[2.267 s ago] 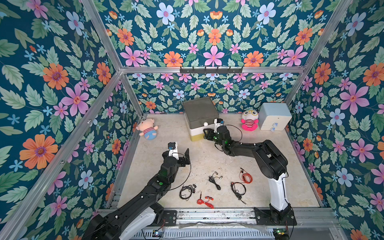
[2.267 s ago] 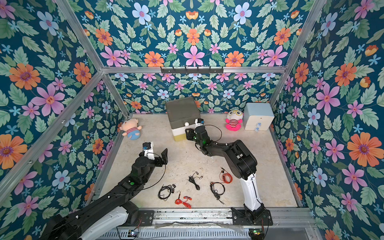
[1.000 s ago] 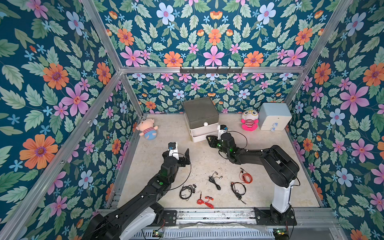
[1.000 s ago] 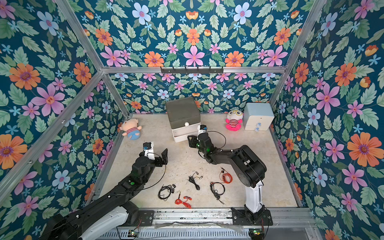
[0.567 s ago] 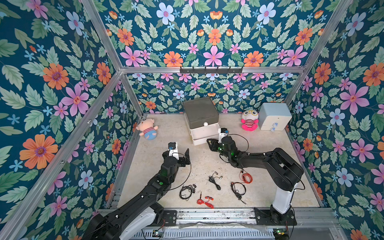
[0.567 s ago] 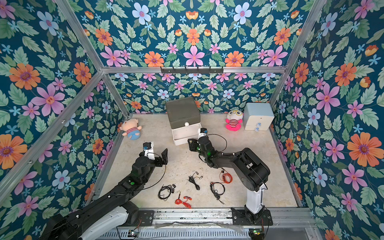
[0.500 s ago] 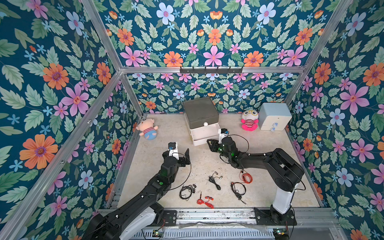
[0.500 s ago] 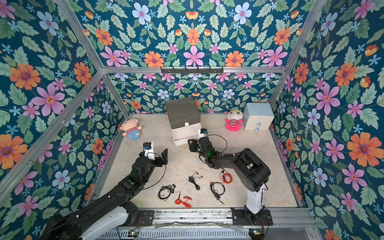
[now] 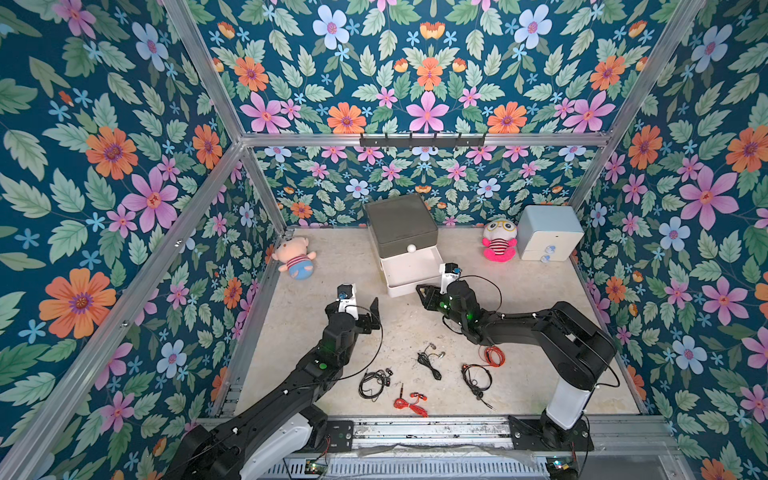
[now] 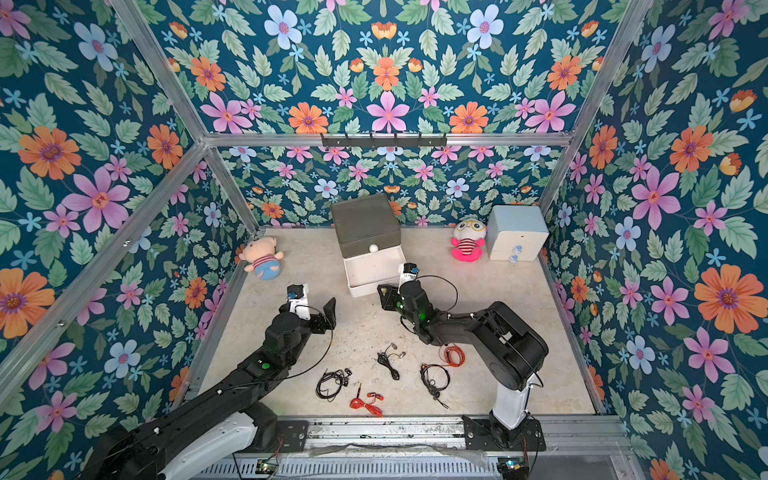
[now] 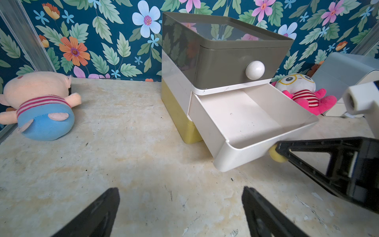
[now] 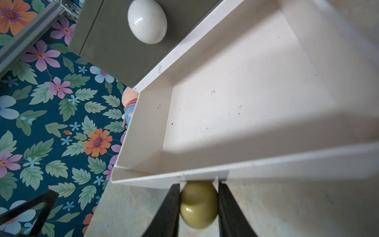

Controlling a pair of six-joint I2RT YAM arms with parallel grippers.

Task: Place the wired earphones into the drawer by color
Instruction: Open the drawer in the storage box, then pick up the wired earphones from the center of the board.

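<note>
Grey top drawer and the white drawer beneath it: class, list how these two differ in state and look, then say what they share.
The grey drawer is shut; the white drawer is pulled well out, showing an empty floor. The grey drawer has a white knob, untouched; the white drawer has an olive-yellow knob, clamped in the right hand. Both sit in the same small cabinet and carry one round knob.

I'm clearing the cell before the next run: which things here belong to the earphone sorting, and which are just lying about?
For the job: wired earphones, open white drawer, its knob held by the right gripper.
Lying about: pig plush, pink plush, blue cabinet.
</note>
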